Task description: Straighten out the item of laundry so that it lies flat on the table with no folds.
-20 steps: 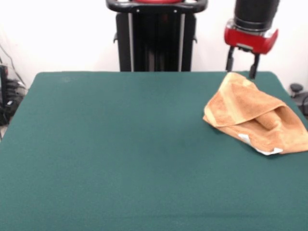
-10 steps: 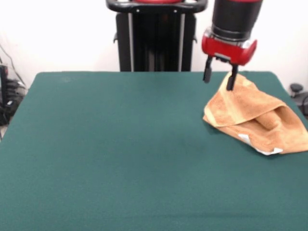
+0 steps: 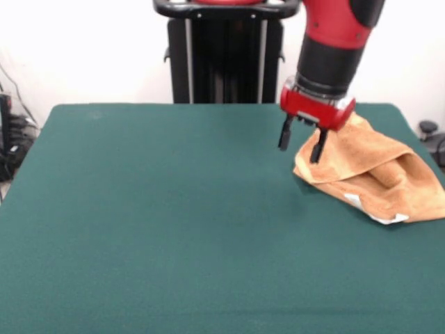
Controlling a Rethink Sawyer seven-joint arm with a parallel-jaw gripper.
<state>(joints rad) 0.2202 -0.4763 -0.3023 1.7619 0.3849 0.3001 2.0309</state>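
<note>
Front view: my pincer (image 3: 300, 147) hangs released, fingers spread and holding nothing, at the left edge of the orange towel (image 3: 372, 174), which lies crumpled and folded near the green table's (image 3: 167, 223) far right corner.

Single front view across table (image 3: 153, 229), facing robot pedestal (image 3: 226, 52).

The towel (image 3: 375, 177) lies on the table's (image 3: 174, 229) right side (folded), the pincer (image 3: 300, 145) at its left edge.

Bare green table (image 3: 153, 223) everywhere but the far right, there only the crumpled towel (image 3: 375, 177)
</note>
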